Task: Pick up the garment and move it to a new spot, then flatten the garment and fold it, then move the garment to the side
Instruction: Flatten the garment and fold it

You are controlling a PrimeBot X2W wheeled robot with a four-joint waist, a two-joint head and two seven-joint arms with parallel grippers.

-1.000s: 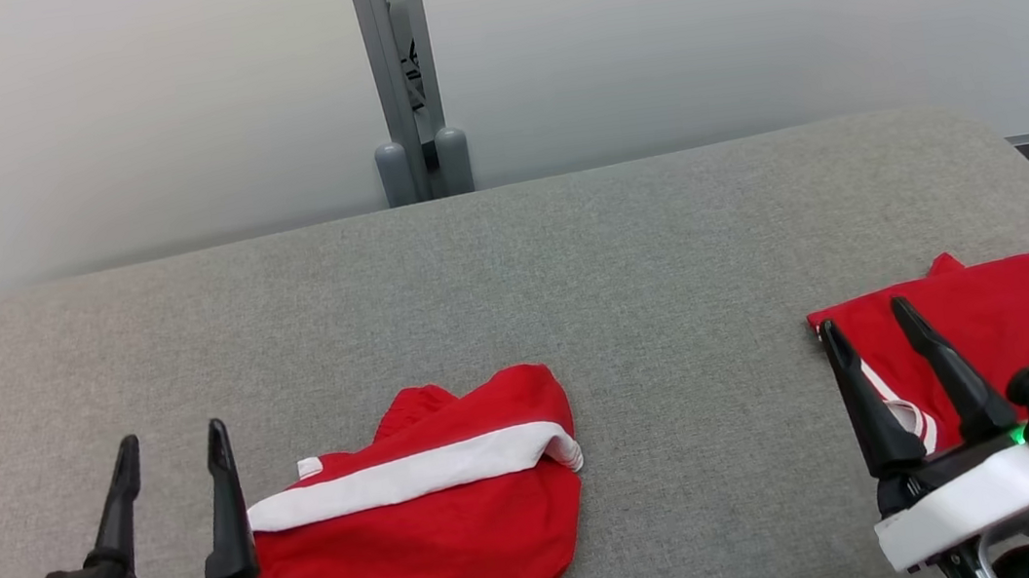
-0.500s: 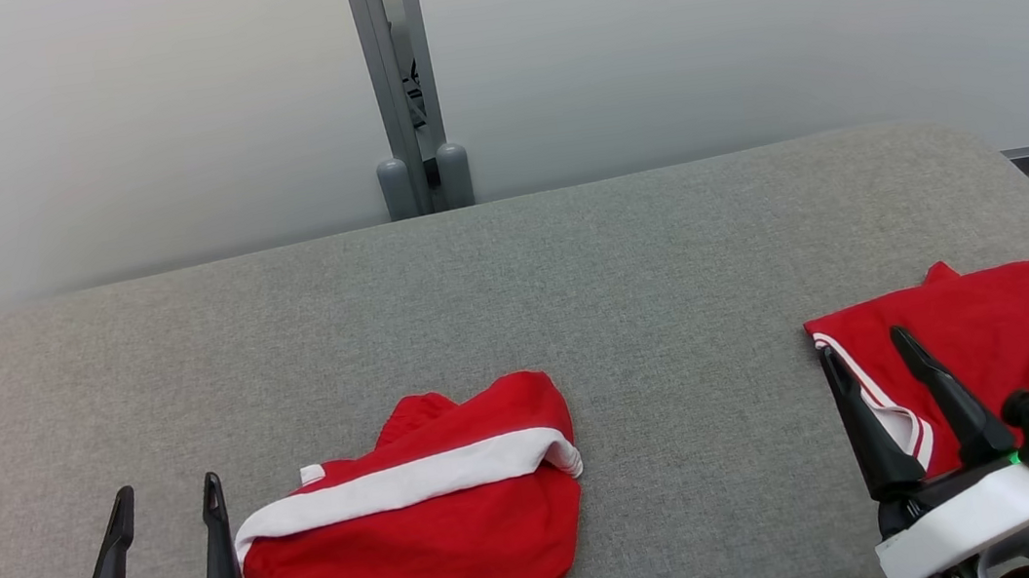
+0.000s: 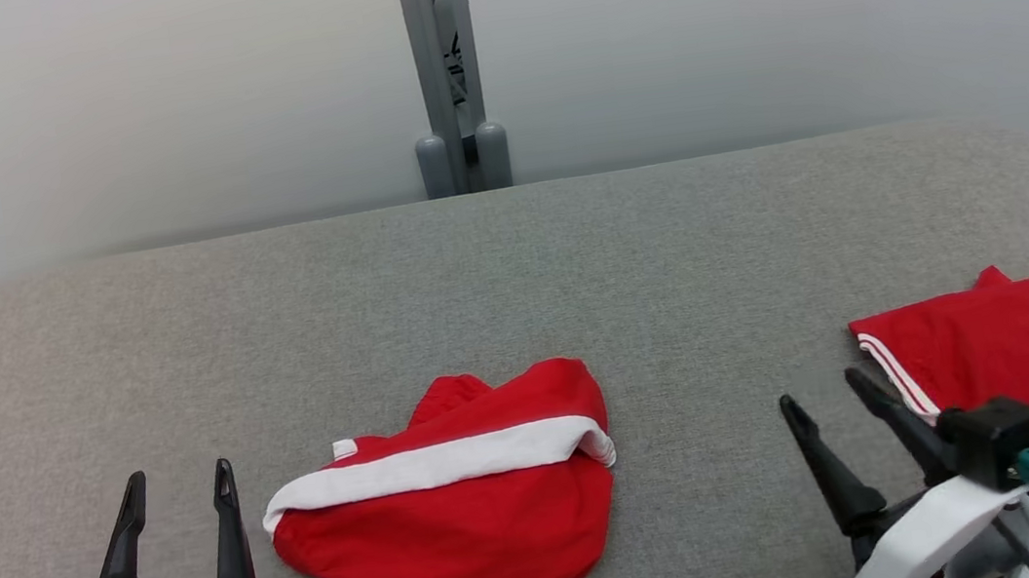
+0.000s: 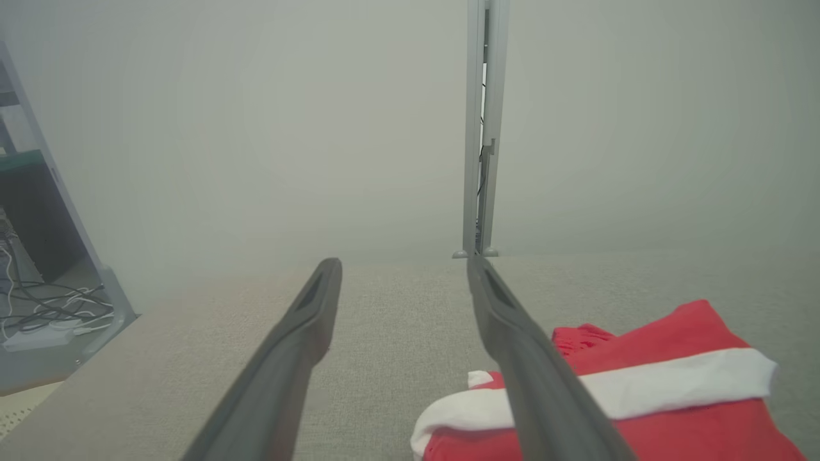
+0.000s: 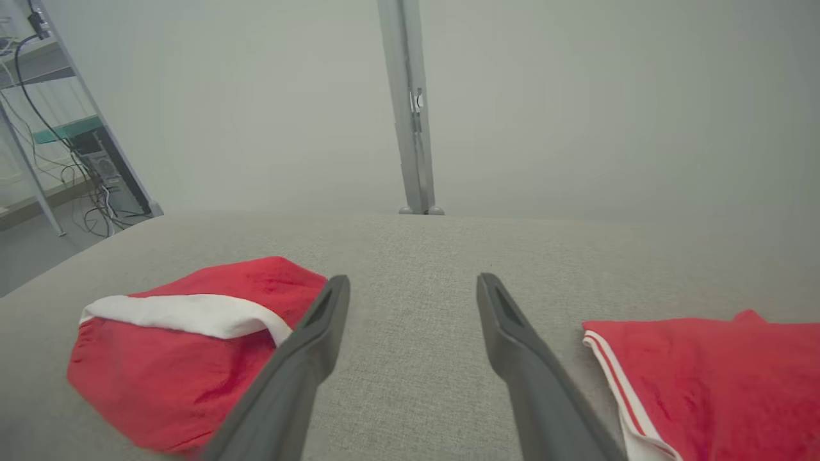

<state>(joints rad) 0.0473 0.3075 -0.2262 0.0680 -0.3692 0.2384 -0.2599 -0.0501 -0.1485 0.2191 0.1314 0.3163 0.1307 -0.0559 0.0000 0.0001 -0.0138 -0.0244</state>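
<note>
Left claw (image 3: pixel 179 471) at near left, fingers apart, nothing between them, tips over bare table (image 3: pixel 513 279). Left wrist view: same claw (image 4: pixel 403 261) spread wide, pointing at far edge.

Table: grey woven cover, rounded corners, broad, mostly bare. Light creasing hard to judge.

Garment (image 3: pixel 450 523) lies near front edge, about mid-table, just right of left claw and apart from it. Red, crumpled into a heap, white band folded across its top, small white tab at band's left end. Left wrist view shows it (image 4: pixel 640 390) beside the right-hand finger.

Post (image 3: pixel 449 71): grey metal upright behind far edge, centre, two rounded feet at its base. Wall (image 3: pixel 110 113) behind is pale, plain, hazy.

Right claw (image 3: pixel 820 387) at near right, fingers apart, empty, tilted leftward. Its wrist view (image 5: pixel 413 278) looks along bare cloth between both red pieces.

Second garment (image 3: pixel 1022 344) at far right, flat, red, white-striped hem on left side, running off frame. Right claw sits just beside that hem; contact unclear.

Room, left side: shelving with loose cables (image 4: pixel 45 314) on floor.
</note>
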